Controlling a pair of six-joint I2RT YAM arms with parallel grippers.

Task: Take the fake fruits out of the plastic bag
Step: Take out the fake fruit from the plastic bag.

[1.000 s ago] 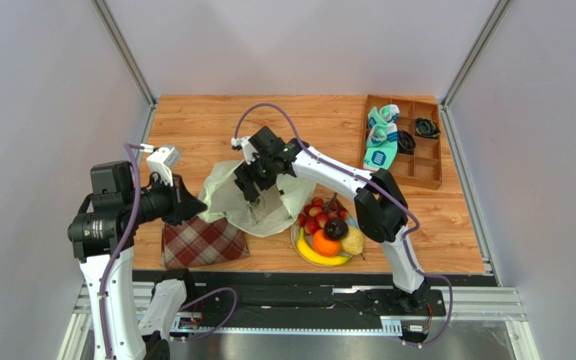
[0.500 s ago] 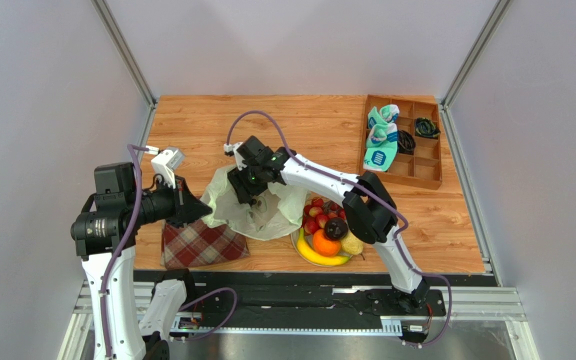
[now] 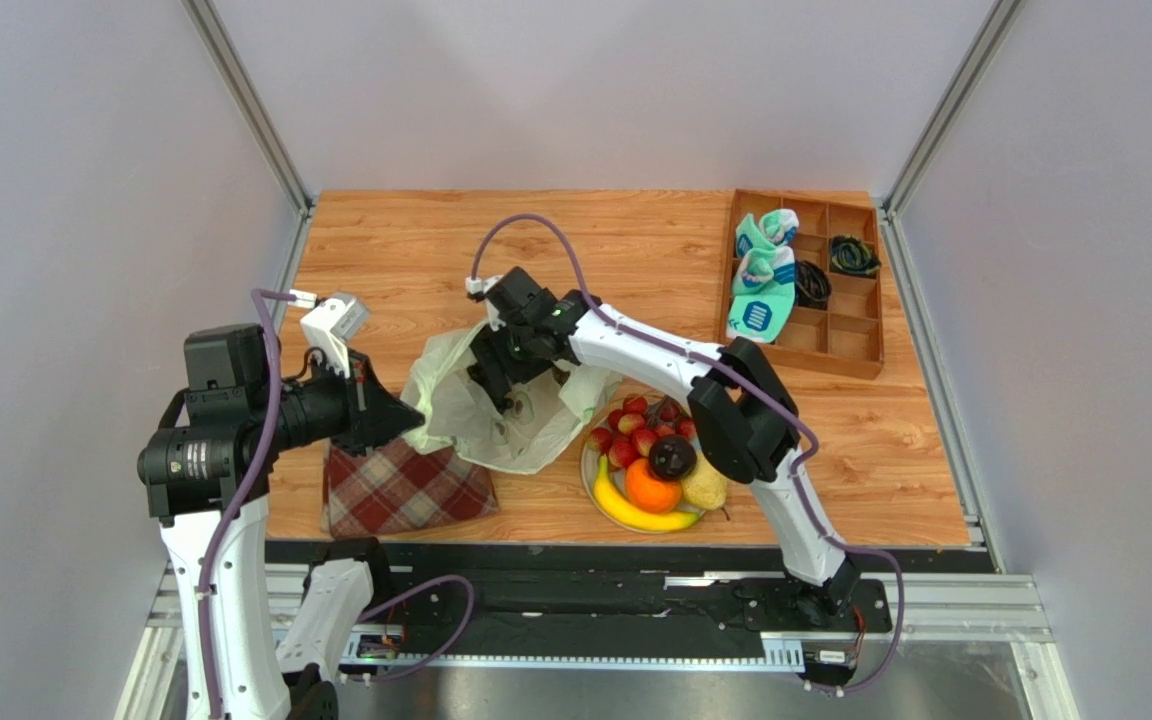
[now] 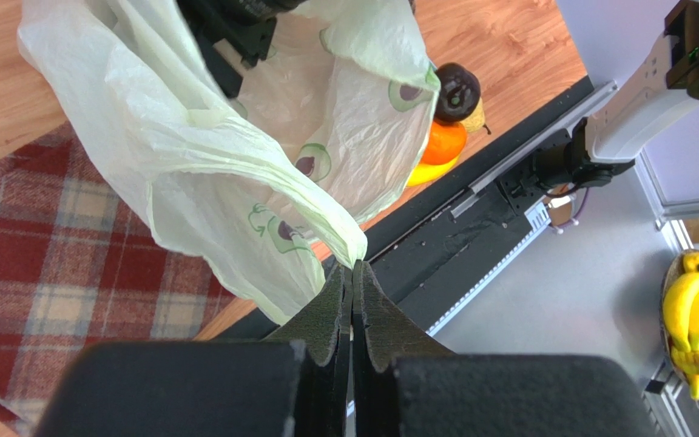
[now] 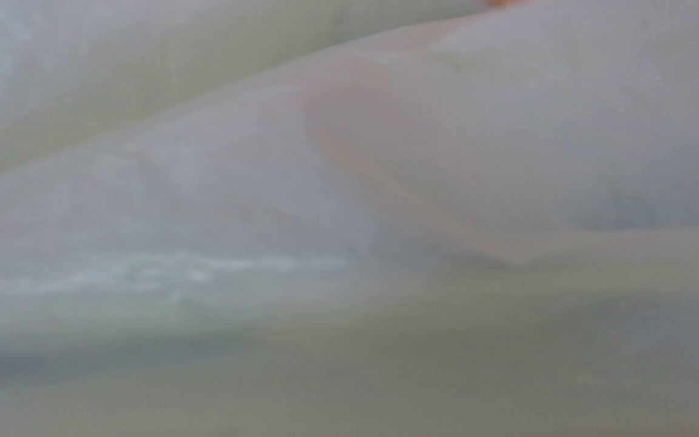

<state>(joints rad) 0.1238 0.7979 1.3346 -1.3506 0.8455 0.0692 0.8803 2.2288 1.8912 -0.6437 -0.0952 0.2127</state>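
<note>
The plastic bag (image 3: 485,413) lies open on the table, left of the plate (image 3: 591,477). My left gripper (image 3: 391,422) is shut on the bag's left edge (image 4: 349,246) and holds it up. My right gripper (image 3: 515,375) reaches into the bag's mouth; its wrist view shows only blurred bag film (image 5: 344,182), so its jaws are hidden. On the plate lie the red grapes (image 3: 626,437), plum (image 3: 671,456), orange (image 3: 651,486), pear (image 3: 707,483) and banana (image 3: 636,516). The left wrist view also shows the plum (image 4: 458,91) and orange (image 4: 442,142). I can make out a dark purple grape bunch in a bowl away from the table.
A red plaid cloth (image 3: 402,488) lies under the bag's left side, also in the left wrist view (image 4: 43,264). A wooden compartment tray (image 3: 868,353) with socks and dark bands stands at the back right. Grey walls close in left and right.
My right gripper swung a little left, then back right and lower into the bag's mouth, and the bag's folds shifted. The left gripper kept its hold.
</note>
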